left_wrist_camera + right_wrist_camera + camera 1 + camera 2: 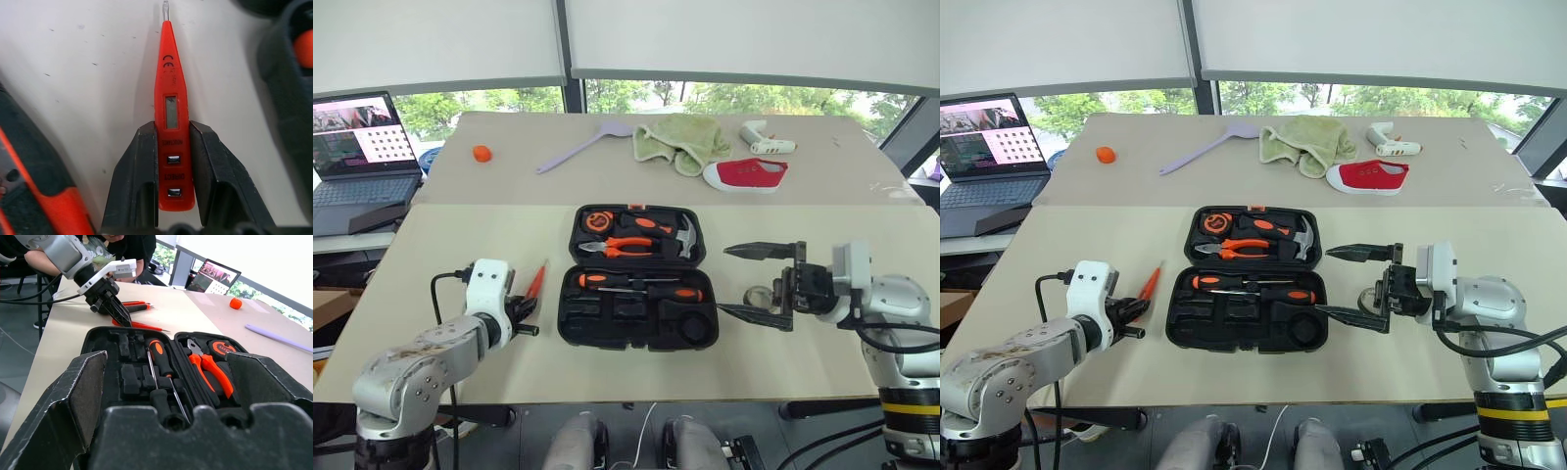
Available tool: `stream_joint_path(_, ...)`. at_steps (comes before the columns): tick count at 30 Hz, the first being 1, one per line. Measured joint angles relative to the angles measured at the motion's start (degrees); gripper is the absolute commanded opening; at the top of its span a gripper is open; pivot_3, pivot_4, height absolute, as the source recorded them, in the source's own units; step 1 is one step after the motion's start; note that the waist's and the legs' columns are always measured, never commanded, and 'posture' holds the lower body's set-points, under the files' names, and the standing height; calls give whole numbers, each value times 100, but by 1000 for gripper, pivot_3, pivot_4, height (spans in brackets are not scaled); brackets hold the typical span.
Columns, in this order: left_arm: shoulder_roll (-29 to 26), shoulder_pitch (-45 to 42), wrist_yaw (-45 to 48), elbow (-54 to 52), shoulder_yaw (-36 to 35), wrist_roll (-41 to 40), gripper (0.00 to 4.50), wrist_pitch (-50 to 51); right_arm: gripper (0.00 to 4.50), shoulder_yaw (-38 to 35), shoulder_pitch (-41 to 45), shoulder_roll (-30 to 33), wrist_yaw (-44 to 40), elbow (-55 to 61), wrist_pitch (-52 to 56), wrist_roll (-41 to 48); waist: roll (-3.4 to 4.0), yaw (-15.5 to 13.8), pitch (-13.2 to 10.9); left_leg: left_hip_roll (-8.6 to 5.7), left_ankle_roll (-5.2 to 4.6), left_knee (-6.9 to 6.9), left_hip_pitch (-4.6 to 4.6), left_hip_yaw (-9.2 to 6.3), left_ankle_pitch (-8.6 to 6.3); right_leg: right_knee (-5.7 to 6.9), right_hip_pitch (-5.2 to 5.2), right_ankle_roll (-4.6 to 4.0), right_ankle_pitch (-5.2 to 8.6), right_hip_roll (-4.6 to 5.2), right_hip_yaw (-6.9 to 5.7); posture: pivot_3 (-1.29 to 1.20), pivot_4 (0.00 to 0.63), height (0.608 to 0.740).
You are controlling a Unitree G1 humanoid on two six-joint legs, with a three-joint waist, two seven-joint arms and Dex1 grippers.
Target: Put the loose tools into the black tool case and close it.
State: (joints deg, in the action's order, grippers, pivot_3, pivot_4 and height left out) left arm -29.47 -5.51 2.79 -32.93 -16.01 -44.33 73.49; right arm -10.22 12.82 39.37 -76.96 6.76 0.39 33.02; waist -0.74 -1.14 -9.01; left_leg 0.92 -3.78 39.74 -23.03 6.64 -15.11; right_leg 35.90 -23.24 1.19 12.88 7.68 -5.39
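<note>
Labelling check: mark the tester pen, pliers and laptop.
tester pen (171, 98), left wrist view, body above the display.
pliers (628, 246), left eye view, orange handles.
laptop (357, 186), left eye view, keyboard.

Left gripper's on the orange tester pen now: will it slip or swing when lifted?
Probably stiff: the tester pen looks like rigid plastic. The left gripper clamps its rear end, so the tip may droop slightly. Smooth sides could slip; likely light.

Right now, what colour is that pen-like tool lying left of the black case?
Orange-red: the tester pen, clearest in the left wrist view.
</note>
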Motion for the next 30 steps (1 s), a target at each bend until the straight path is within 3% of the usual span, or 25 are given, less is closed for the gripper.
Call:
stream_joint_path(5, -760, -102, 1278, 199, -276, -67, 596, -775, 4500, -3, -1, 46, -14, -5, -1, -1, -4, 19, -4, 1, 3, 0, -17, -1, 1, 2, -21, -5, 1, -3, -4, 0, 150, 740)
stream_joint_path(9, -2029, -7, 3835, 700, -190, 386, 596, -2666, 4500, -65, -27, 169, 4, 1, 3, -1, 1, 33, -6, -1, 3, -5, -29, 15, 1, -1, -45, -8, 3, 1, -2, 0, 150, 740)
stream_joint_path(12, -2554, -52, 5362, 1069, 352, 680, 596, -3624, 4500, -91, -117, 271, 12, 69, 18, -5, 7, 25, -10, -1, 3, -4, -51, 17, 1, 0, -73, -8, 3, 1, -2, 0, 150, 740)
stream_joint_path(15, -2658, -795, 6275, 1378, 1328, 1117, 596, -4087, 4500, -186, -308, 412, 110, 269, 82, -16, 7, -34, -14, -1, -3, 6, -76, 17, 6, 5, -82, -7, 2, -10, -6, 0, 150, 740)
stream_joint_path(19, -2572, -1655, 6576, 1511, 2273, 1756, 596, -4256, 4500, -251, -740, 612, 229, 673, 314, -6, 5, -52, -16, -3, -53, 5, -78, 20, 32, 7, -81, -4, 3, -20, -5, 0, 150, 740)
stream_joint_path(23, -2100, -2401, 6576, 1665, 3250, 2438, 596, -4232, 4500, -216, -995, 703, 469, 1014, 531, -74, -2, -50, -20, -4, -62, 11, -80, 26, 31, 10, -81, 0, 2, -26, 1, 0, 150, 740)
stream_joint_path(26, -2021, -2704, 6651, 1928, 3820, 3015, 596, -4362, 4500, -153, -993, 908, 746, 1208, 890, -202, -4, -6, -21, -2, -63, 9, -80, 28, 31, 13, -87, 1, 3, -30, 3, 0, 150, 740)
stream_joint_path(30, -1962, -2915, 6706, 2168, 4015, 3441, 596, -4480, 4500, 79, -821, 1017, 987, 1428, 1421, -247, -13, 3, -26, -1, -65, 11, -81, 25, 30, 14, -86, 2, 4, -30, 3, 0, 150, 740)
